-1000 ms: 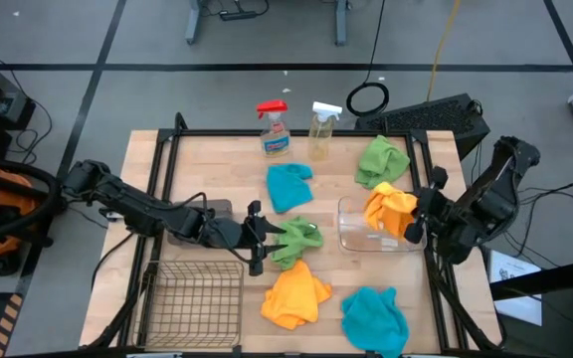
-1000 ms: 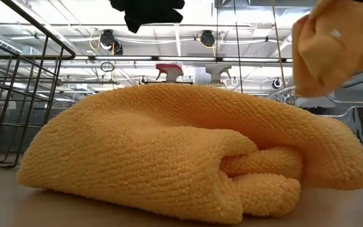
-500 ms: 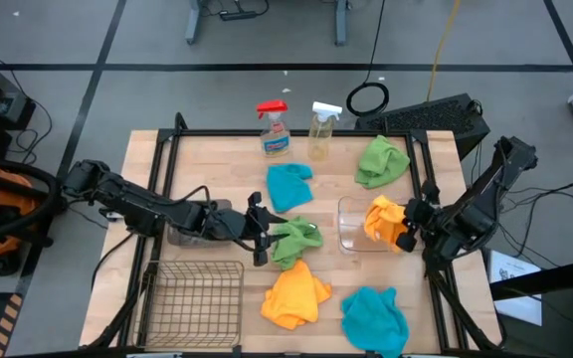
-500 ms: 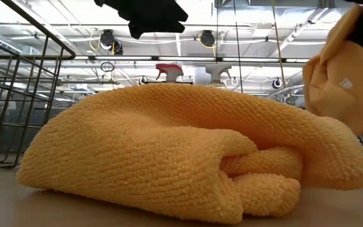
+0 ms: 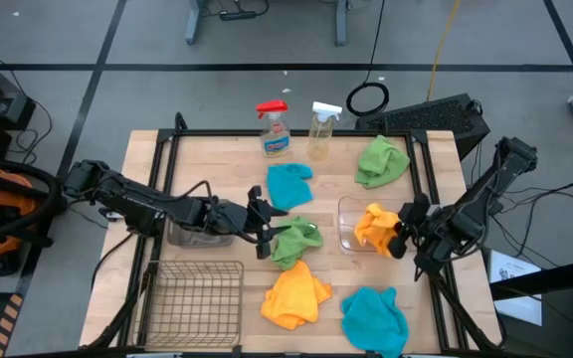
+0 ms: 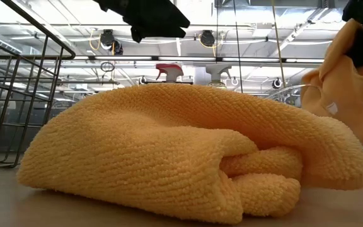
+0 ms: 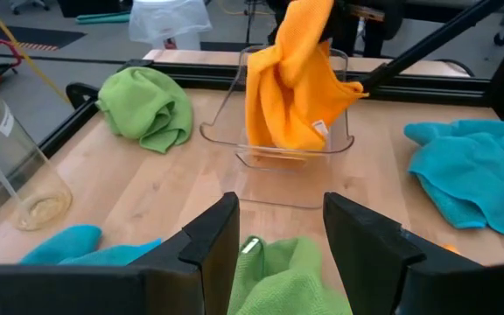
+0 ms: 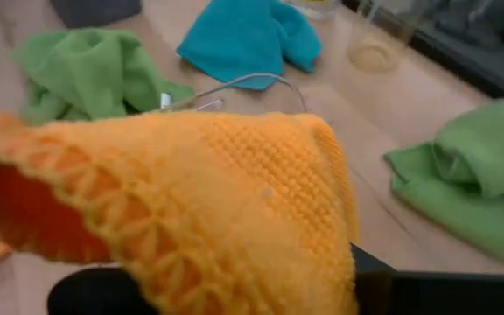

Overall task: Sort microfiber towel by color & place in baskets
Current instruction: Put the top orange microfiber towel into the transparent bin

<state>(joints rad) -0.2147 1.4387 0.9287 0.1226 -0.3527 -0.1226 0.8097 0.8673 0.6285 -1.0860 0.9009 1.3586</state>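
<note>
My right gripper is shut on a yellow-orange towel over the clear tub at the table's right. My left gripper is open at mid-table. Its fingers stand on either side of the left edge of a bright green towel, which lies flat on the table. I cannot tell whether they touch it. Lying on the table are a second yellow-orange towel, two teal towels and a second green towel. My right gripper holds the yellow-orange towel by its upper end, coming from the table's right and slanting down. The bunched cloth hides the fingers in its own wrist view. The towel hangs slack, with its lower end inside the clear tub.
The smoky grey tub sits under my left arm. The wire-mesh basket stands at the near left. Two spray bottles stand at the far edge. A black frame rail runs along the table's right side.
My right gripper has gone down and toward the table's left with the yellow-orange towel. The towel hung above the clear tub and has sunk so that its lower end is inside it. My left gripper has edged toward the table's far side.
</note>
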